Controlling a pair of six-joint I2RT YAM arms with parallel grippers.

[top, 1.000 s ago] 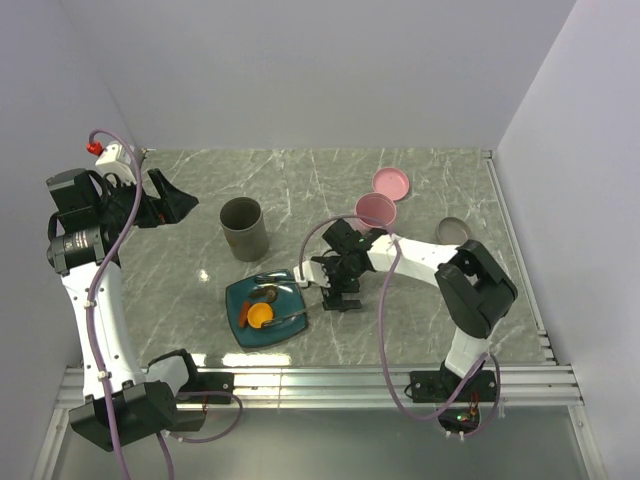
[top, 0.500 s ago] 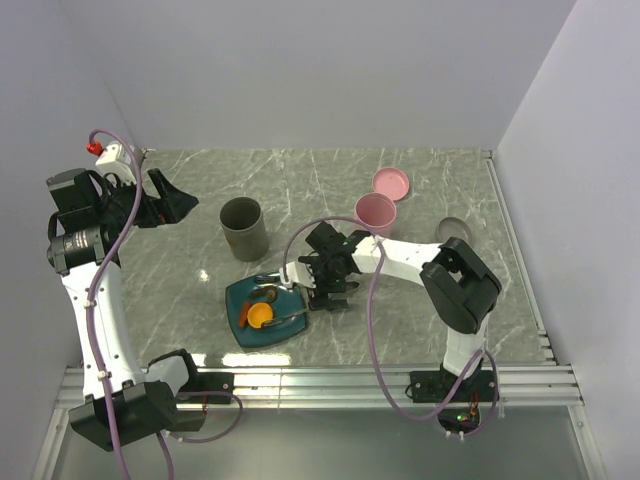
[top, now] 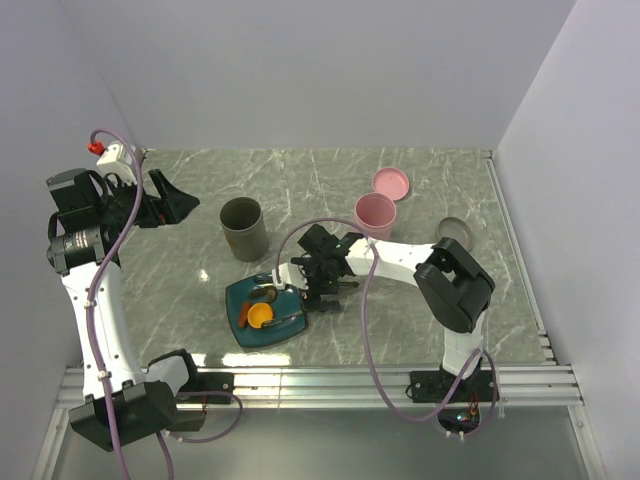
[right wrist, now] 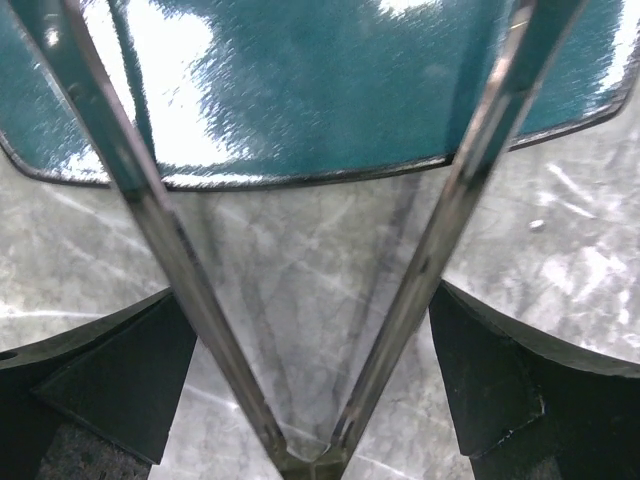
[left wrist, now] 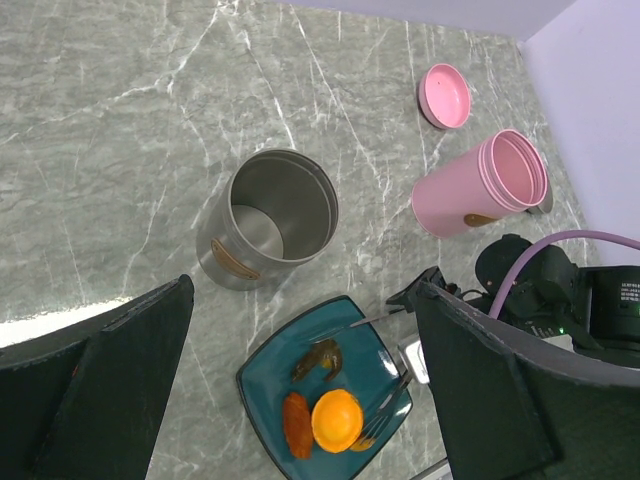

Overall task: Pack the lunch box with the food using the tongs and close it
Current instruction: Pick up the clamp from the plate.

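On the teal plate (top: 245, 300) (left wrist: 269, 378) lies the food: a round orange piece (top: 259, 315) (left wrist: 336, 420), a reddish-brown piece (left wrist: 298, 424) beside it and a thin brown piece (left wrist: 319, 359). The silver tongs (left wrist: 369, 319) (right wrist: 173, 250) lie spread in a V over the plate's right side. My right gripper (top: 318, 287) (right wrist: 310, 300) is low at that edge and open. Its fingers (right wrist: 100, 380) straddle the tongs' joined end without pressing the arms. My left gripper (top: 170, 203) (left wrist: 305, 290) hangs high at the far left, open and empty. Which round container is the lunch box I cannot tell.
A grey metal container (top: 243, 228) (left wrist: 268, 215) stands open just behind the plate. A pink container (top: 375, 212) (left wrist: 480, 185) stands right of it, with a pink lid (top: 390, 182) (left wrist: 445, 95) behind and a grey lid (top: 452, 230) further right. The right arm's cable loops over the table.
My right gripper has slid left from beside the plate to its right edge, closing in around the tongs' joined end. The left arm has not moved.
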